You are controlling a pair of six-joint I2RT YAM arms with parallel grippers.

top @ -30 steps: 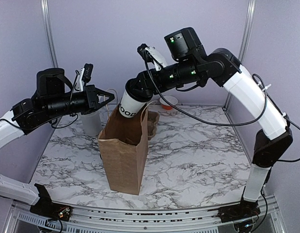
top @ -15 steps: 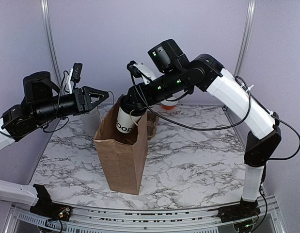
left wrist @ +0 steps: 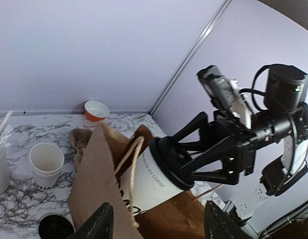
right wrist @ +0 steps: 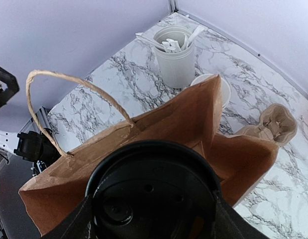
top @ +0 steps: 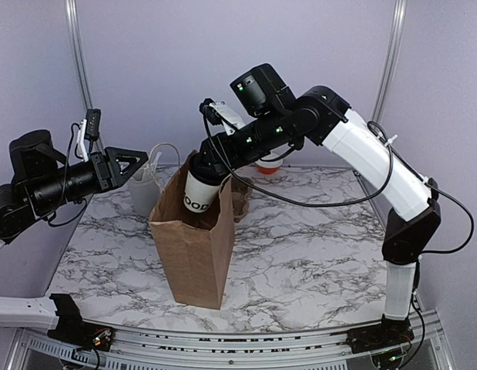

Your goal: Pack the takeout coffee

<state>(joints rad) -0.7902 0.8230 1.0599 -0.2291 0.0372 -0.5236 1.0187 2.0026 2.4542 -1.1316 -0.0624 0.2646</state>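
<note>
The takeout coffee point(top: 198, 193), a white paper cup with dark lettering and a black lid point(right wrist: 154, 194), hangs tilted with its lower half inside the mouth of a standing brown paper bag point(top: 193, 247). My right gripper point(top: 203, 165) is shut on the cup's lidded top, one finger on each side of the lid. In the left wrist view the cup point(left wrist: 151, 181) leans over the bag's edge point(left wrist: 94, 169). My left gripper point(top: 144, 164) hovers left of the bag, open, with nothing between its fingers point(left wrist: 96, 224).
A white tumbler of plastic cutlery point(top: 146, 189) stands behind the bag at the left, an empty white paper cup point(left wrist: 47, 162) and a loose black lid point(left wrist: 55, 226) near it. The brown pulp carrier point(top: 242, 196) and an orange bowl point(top: 267, 164) sit behind the bag.
My left gripper has opened and drawn back to the left, away from the bag. The right arm has lowered the tilted cup into the bag's mouth.
</note>
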